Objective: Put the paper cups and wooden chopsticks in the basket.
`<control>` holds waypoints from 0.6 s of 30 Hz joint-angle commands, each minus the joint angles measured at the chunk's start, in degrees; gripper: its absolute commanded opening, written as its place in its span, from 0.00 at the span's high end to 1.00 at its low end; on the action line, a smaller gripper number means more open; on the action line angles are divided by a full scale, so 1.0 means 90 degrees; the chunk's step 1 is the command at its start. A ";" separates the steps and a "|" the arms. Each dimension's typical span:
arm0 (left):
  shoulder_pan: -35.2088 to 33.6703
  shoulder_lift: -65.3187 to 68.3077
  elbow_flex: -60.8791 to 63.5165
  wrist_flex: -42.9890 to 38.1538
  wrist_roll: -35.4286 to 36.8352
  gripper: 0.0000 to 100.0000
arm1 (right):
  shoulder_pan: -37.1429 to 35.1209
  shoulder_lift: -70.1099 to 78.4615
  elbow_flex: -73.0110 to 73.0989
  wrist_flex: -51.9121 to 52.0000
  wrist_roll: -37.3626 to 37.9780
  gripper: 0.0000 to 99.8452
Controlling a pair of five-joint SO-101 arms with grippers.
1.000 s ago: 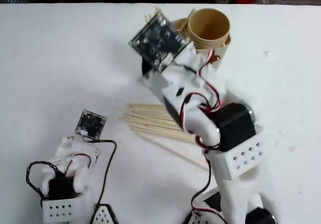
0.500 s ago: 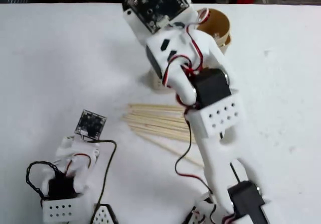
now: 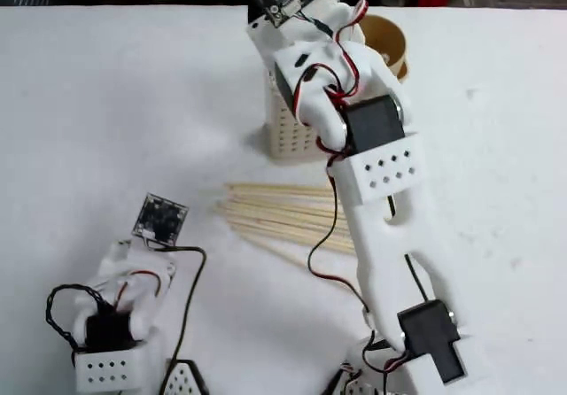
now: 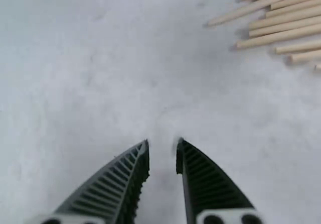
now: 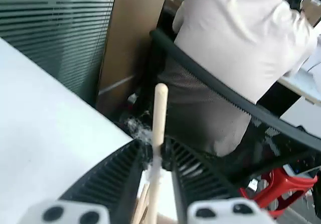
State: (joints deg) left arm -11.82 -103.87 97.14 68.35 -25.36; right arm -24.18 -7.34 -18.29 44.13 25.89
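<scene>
Table (image 3: 106,85) top carries the right arm (image 3: 376,160), stretched up the middle of the high view to the upper centre, where its wrist overhangs the white perforated basket (image 3: 285,138). The basket sits just below that wrist in the frame, so a drop looks to depend on the held sticks being over the basket's mouth, which the arm hides. Brown paper cups (image 3: 390,45) peek out at the arm's right; whether they stand in the basket cannot be told. Loose wooden chopsticks (image 3: 270,213) lie fanned across the frame's centre, long axes running left to right, between the two arms.

In the right wrist view the right gripper (image 5: 156,148) is clamped on a pale held chopstick (image 5: 160,113) that runs up the frame past the jaw tips, with more sticks beside it lower down. The left gripper (image 4: 162,151) hangs over bare table at lower left, jaws slightly parted around nothing, stick ends well off toward its upper right.
</scene>
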 commanded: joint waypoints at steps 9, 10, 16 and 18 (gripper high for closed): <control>0.0073 -0.0063 -0.0020 0.0029 0.0000 0.89 | 0.0044 -0.0083 -0.0274 0.0796 -0.0010 0.95; 0.0073 -0.0063 -0.0020 0.0029 0.0000 0.89 | 0.0044 -0.0112 -0.0283 0.1021 0.0000 0.97; 0.0073 -0.0063 -0.0020 0.0029 0.0000 0.89 | -0.0171 -0.0737 -0.0254 0.3629 0.0000 0.98; 0.0073 -0.0063 -0.0020 0.0029 0.0000 0.89 | -0.0347 -0.0855 -0.0244 0.4449 0.0010 0.98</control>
State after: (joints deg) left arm -11.82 -103.87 97.14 68.35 -25.36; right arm -24.97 -11.38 -18.29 73.76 25.98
